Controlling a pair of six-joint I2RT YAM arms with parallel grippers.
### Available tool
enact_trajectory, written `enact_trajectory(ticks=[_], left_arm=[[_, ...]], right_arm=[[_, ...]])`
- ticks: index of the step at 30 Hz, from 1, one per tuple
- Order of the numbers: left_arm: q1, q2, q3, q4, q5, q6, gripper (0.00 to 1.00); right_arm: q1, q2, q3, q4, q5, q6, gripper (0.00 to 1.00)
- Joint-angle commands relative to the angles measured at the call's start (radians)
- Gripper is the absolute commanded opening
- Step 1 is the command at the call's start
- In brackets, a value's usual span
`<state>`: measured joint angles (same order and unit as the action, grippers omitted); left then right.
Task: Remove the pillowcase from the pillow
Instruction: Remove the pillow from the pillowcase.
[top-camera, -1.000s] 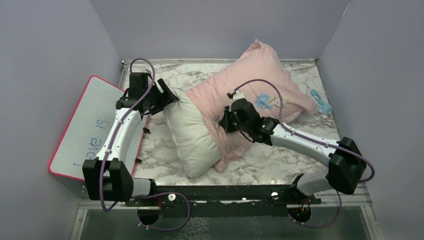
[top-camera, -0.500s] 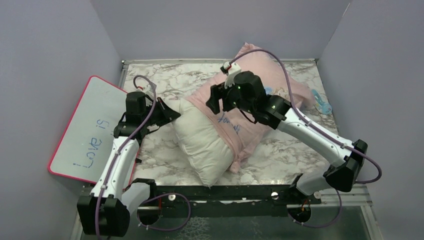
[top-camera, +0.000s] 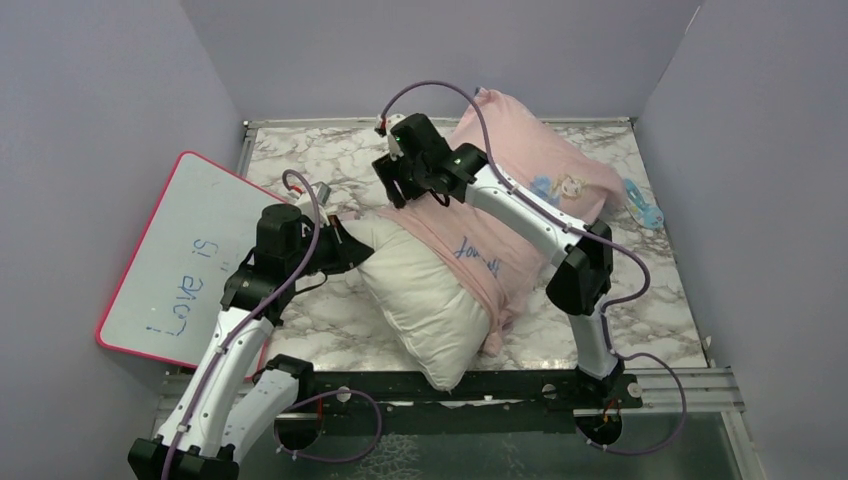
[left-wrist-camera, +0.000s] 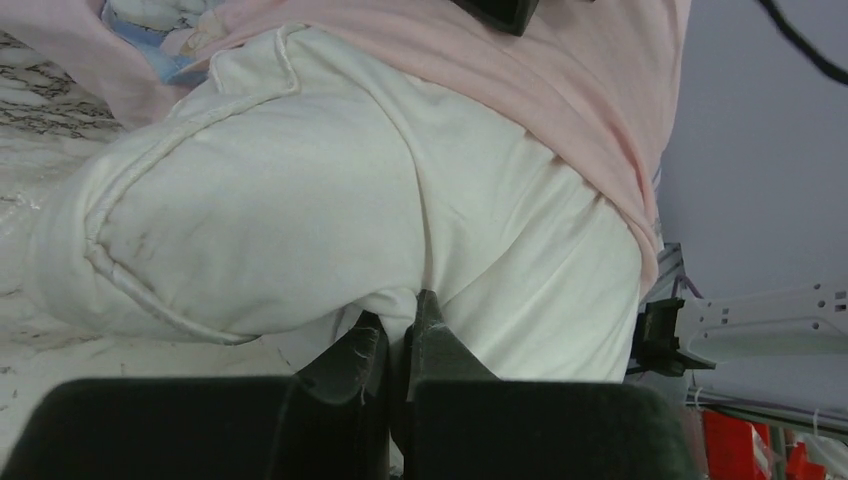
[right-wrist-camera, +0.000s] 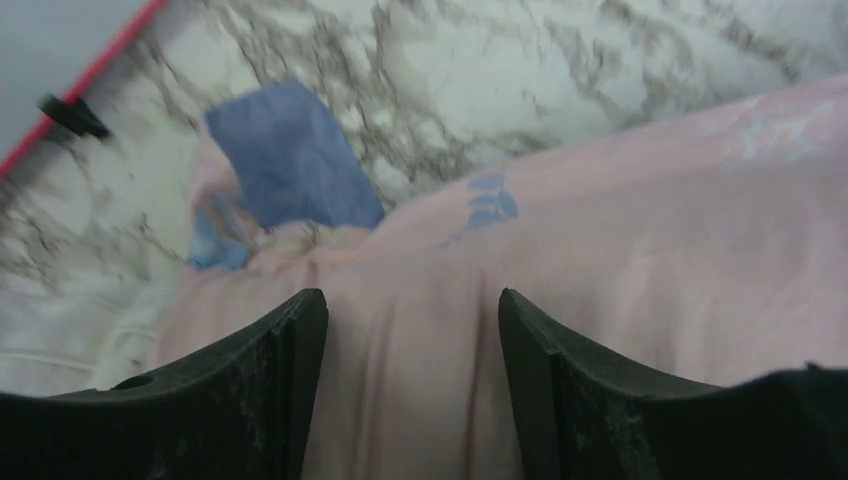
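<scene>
The pillow (top-camera: 425, 305) is plump, plain white and a little wrinkled. It lies diagonally on the marble table (top-camera: 320, 150), with its near left half bare. Its far right half is inside the pillowcase (top-camera: 530, 150), pale pink with blue lettering and prints, whose open edge is bunched across the middle of the pillow.

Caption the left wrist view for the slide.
Left gripper shut on a fold of the white pillow, pink pillowcase bunched over its far end.
</scene>
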<state>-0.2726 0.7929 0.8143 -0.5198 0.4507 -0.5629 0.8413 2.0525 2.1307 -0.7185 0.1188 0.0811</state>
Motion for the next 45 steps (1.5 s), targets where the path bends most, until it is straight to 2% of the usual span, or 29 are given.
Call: enact_trajectory(ticks=[1,4,7,9,10,20,23,27,32,37,39,43,45], left_arm=[[-0.005,-0.035,0.015,-0.014,-0.009,0.029,0.0],[-0.005,-0.031,0.011,-0.014,-0.035,0.019,0.0],[-0.005,-0.03,0.028,-0.022,-0.068,0.026,0.0],[-0.005,-0.037,0.04,-0.035,-0.124,0.026,0.0],[-0.005,-0.047,0.042,-0.043,-0.16,0.018,0.0],[-0.005,-0.055,0.113,-0.19,-0.488,0.017,0.0],[-0.005,-0.017,0.157,-0.207,-0.592,0.036,0.0],[0.009,0.078,0.245,-0.218,-0.651,0.049,0.0],[0.085,0.159,0.333,-0.203,-0.606,0.077,0.0],[0.242,0.218,0.374,-0.219,-0.507,0.089,0.0],[0.263,0.231,0.376,-0.217,-0.47,0.086,0.0],[0.263,0.233,0.345,-0.14,-0.322,0.101,0.0],[0.263,0.245,0.336,-0.12,-0.281,0.106,0.0]], right_arm=[[-0.003,-0.021,-0.077,-0.153,0.01,-0.037,0.59],[-0.007,-0.064,-0.171,-0.101,0.115,-0.052,0.42],[-0.032,-0.063,-0.123,-0.101,0.219,-0.061,0.15],[-0.067,-0.061,-0.081,-0.102,0.233,-0.061,0.02],[-0.087,-0.064,-0.065,-0.098,0.242,-0.058,0.01],[-0.306,-0.166,-0.055,-0.043,0.201,0.035,0.01],[-0.35,-0.209,-0.088,-0.014,0.161,0.063,0.01],[-0.367,-0.246,-0.125,0.006,0.187,0.079,0.01],[-0.401,-0.266,-0.149,0.003,0.234,0.093,0.01],[-0.475,-0.291,-0.194,-0.01,0.274,0.128,0.01],[-0.492,-0.312,-0.219,-0.012,0.226,0.133,0.01],[-0.492,-0.385,-0.316,0.036,-0.029,0.126,0.01],[-0.493,-0.411,-0.353,0.046,-0.066,0.151,0.01]])
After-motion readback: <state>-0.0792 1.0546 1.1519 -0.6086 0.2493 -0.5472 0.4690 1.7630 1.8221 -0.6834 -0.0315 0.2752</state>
